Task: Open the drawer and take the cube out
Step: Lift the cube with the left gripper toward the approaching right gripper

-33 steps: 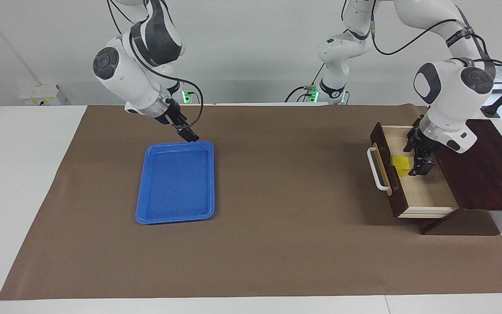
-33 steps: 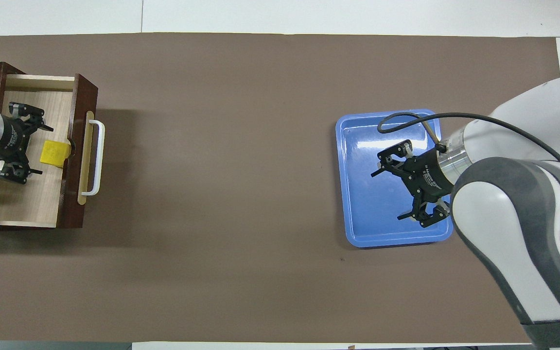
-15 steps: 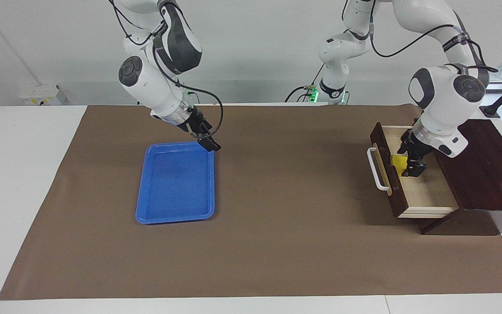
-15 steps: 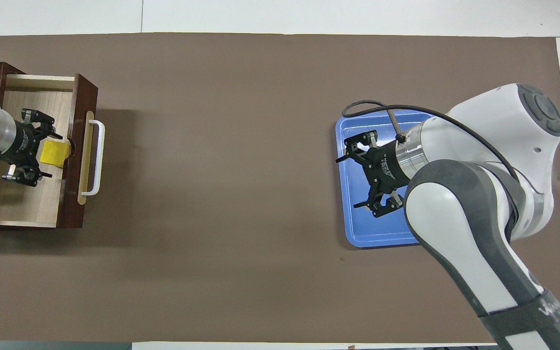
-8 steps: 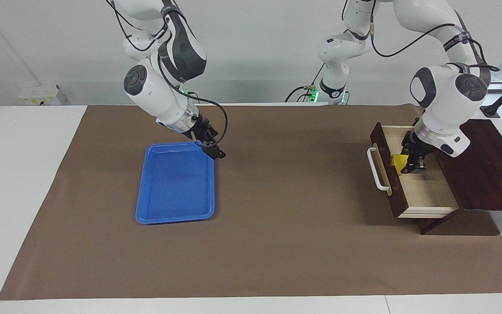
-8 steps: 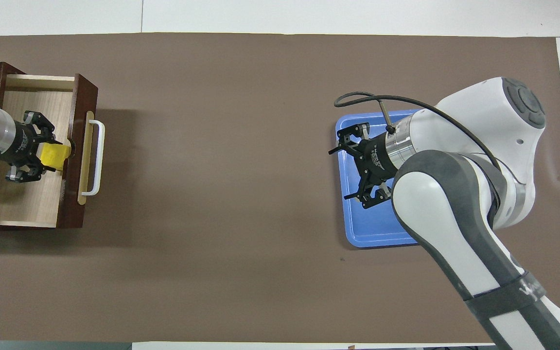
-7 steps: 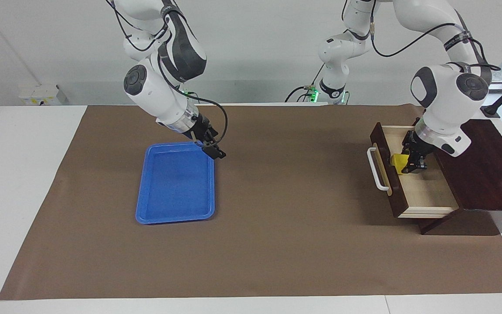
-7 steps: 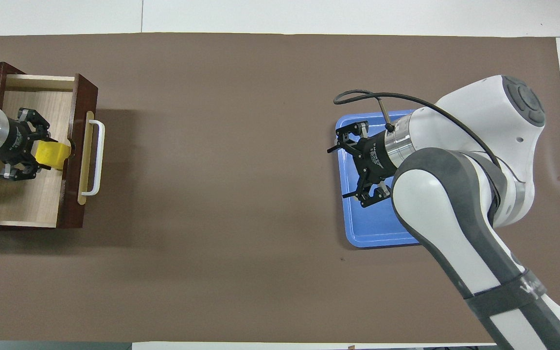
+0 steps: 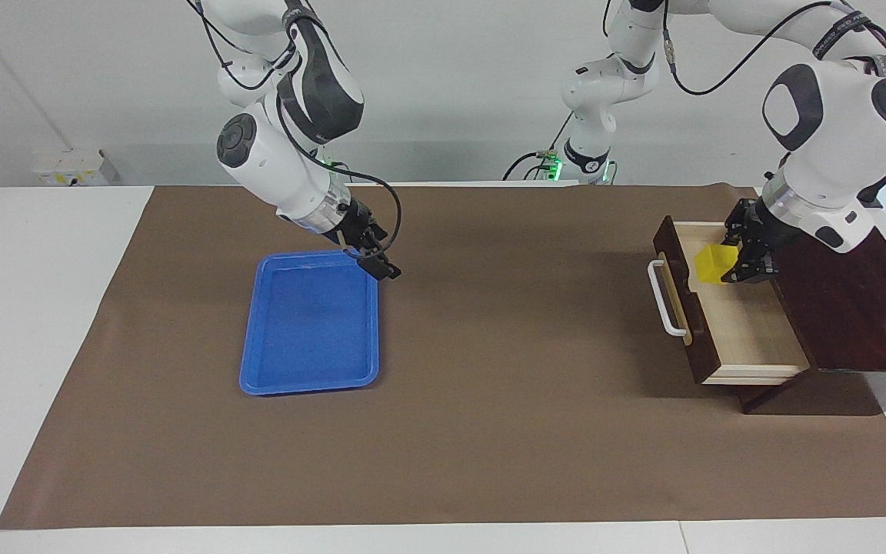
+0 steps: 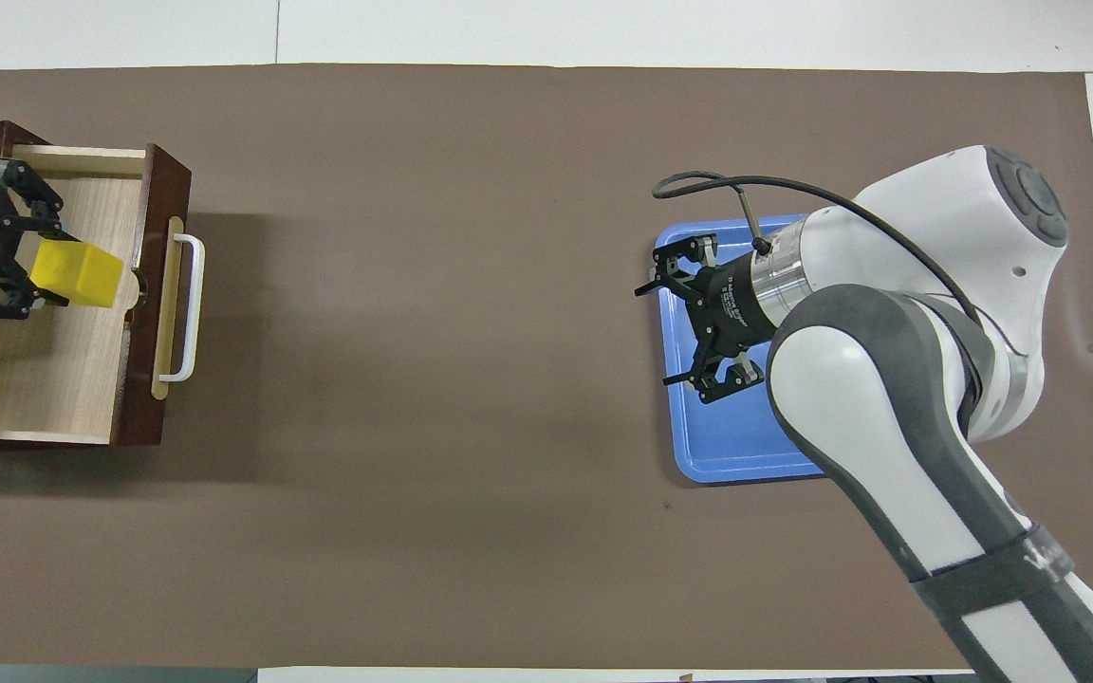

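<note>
The dark brown drawer [image 9: 681,308] [image 10: 143,285] stands pulled out of its wooden box at the left arm's end of the table, pale interior showing. My left gripper [image 9: 729,265] [image 10: 46,273] is shut on the yellow cube [image 9: 711,264] [image 10: 77,274] and holds it up over the drawer's interior, clear of the floor. My right gripper [image 9: 383,268] [image 10: 665,327] hangs open with nothing in it, above the edge of the blue tray that faces the drawer.
A blue plastic tray [image 9: 311,323] [image 10: 746,436] lies on the brown mat toward the right arm's end. The drawer's white bar handle [image 9: 662,300] [image 10: 188,308] faces the middle of the table. The wooden box [image 9: 858,300] sits at the table's end.
The left gripper closed on the cube and lifted it out of the drawer's floor. The right gripper drifted across the tray toward the drawer end and stayed open.
</note>
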Available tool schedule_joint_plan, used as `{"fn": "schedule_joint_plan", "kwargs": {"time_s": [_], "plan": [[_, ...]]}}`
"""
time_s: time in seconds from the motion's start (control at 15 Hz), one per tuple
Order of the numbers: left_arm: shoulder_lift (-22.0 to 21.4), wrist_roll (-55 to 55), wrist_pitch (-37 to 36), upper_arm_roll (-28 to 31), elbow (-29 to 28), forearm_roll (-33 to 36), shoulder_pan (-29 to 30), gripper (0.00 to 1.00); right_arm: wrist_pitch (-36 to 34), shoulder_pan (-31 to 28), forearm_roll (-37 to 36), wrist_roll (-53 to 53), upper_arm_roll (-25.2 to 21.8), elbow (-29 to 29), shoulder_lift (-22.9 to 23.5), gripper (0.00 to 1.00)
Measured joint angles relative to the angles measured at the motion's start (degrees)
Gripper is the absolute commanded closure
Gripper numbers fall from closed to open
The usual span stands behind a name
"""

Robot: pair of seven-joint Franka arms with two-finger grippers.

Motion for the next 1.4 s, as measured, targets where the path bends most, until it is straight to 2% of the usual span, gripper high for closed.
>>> {"fn": "schedule_joint_plan", "kwargs": {"time_s": [0.2, 0.4, 0.6, 0.94, 1.2, 1.4], "plan": [[0.96, -14.40, 0.38, -0.33, 1.49, -0.37, -8.01, 1.00, 1.70, 0.46, 2.01, 1.99, 0.00, 0.13, 0.38, 0.00], [1.58, -27.18, 4.27, -0.55, 1.23, -0.41, -16.13, 1.00, 4.16, 2.96, 3.10, 5.35, 0.01, 0.92, 2.03, 0.00], [2.25, -34.36, 6.68, -0.58, 0.98, -0.41, -21.55, 1.00, 4.88, 4.70, 6.98, 7.34, 0.02, 2.47, 3.69, 0.00], [2.70, -38.60, 9.41, -0.54, -0.63, -0.42, -25.45, 1.00, 5.27, 8.64, 7.99, 8.55, 0.02, 9.01, 10.42, 0.00], [2.73, -39.43, 10.06, -0.50, -1.19, -0.42, -26.06, 1.00, 5.59, 10.68, 7.99, 12.67, 0.01, 17.01, 17.26, 0.00], [2.73, -39.81, 10.70, -0.52, -1.95, -0.41, -26.22, 1.00, 5.58, 11.82, 7.99, 13.39, 0.03, 20.59, 19.51, 0.00]]}}
